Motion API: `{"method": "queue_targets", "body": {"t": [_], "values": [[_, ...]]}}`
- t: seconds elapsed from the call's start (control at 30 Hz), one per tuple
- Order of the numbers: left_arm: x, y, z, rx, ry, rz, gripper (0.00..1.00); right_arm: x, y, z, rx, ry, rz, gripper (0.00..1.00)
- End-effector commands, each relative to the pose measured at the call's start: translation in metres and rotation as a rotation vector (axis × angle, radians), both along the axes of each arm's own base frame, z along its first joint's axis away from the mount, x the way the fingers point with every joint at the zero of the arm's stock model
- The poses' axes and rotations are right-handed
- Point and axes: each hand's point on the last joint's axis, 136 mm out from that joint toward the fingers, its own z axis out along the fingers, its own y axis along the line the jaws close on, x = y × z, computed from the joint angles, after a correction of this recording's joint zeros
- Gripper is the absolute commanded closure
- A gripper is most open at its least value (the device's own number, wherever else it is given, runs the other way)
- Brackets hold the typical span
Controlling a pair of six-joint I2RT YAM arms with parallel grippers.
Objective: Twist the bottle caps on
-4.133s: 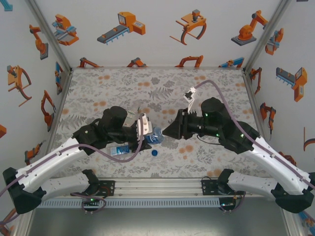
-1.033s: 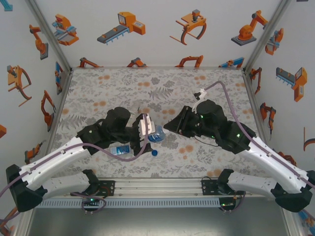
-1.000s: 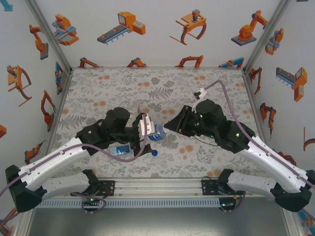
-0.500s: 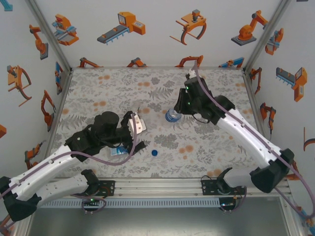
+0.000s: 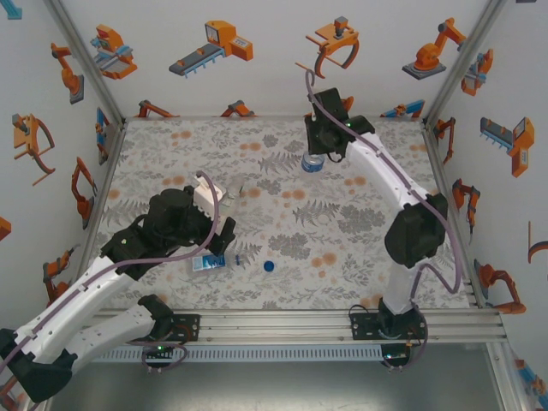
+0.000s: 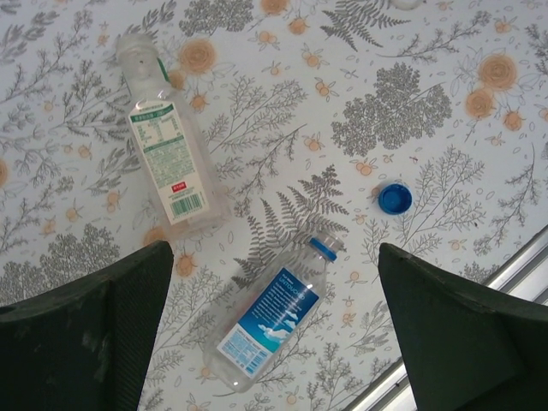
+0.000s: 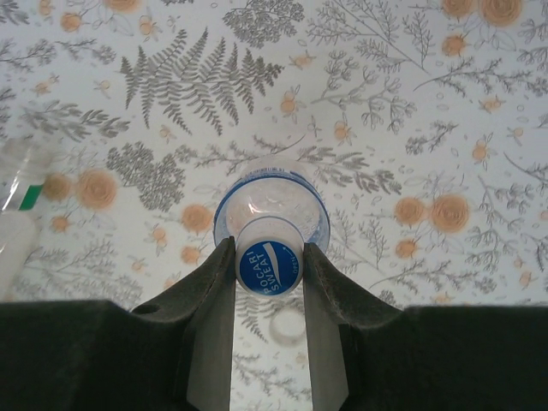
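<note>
Where your right pincer [image 7: 268, 250] sits over the far side of the bench [image 5: 171, 154], its jaws are clamped on the blue cap [image 7: 269, 270] of an upright bottle [image 7: 257, 197]. Your left pincer [image 6: 272, 248] hangs with jaws wide apart above two bottles lying on their sides: a blue-label bottle [image 6: 267, 321] and a white-label bottle [image 6: 167, 158]. A loose blue cap [image 6: 395, 198] lies near the blue-label bottle's neck.
</note>
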Motion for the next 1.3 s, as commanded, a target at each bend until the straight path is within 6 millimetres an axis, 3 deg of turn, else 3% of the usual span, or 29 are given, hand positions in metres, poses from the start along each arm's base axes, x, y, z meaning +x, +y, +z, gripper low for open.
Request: {"method": "queue_targets", "body": {"t": [0.0,0.2,0.43,0.57,0.7,0.97,1.27], "values": [[0.000,0.009,0.001,-0.010,0.029,0.054,0.03,0.017,0.000,0.004,-0.035,-0.019,0.028,1.00],[-0.001,0.007,-0.006,0.000,0.053,0.041,0.03,0.035,0.000,-0.017,-0.033,0.023,0.020,1.00],[-0.004,-0.003,-0.010,-0.019,0.076,-0.007,0.03,0.036,0.001,-0.038,-0.020,0.070,0.011,1.00],[-0.004,-0.005,-0.012,-0.011,0.088,-0.011,0.03,0.035,-0.001,-0.044,-0.013,0.087,0.006,0.84],[-0.006,-0.007,-0.009,-0.024,0.084,-0.029,0.03,0.036,-0.001,-0.037,-0.008,0.077,0.004,0.67],[-0.007,-0.007,-0.003,-0.037,0.093,-0.023,0.03,0.031,-0.004,-0.006,-0.006,0.048,0.011,0.59],[-0.013,-0.001,0.005,-0.059,0.126,0.005,0.03,0.012,-0.010,0.029,0.015,0.021,0.020,0.57]]}}
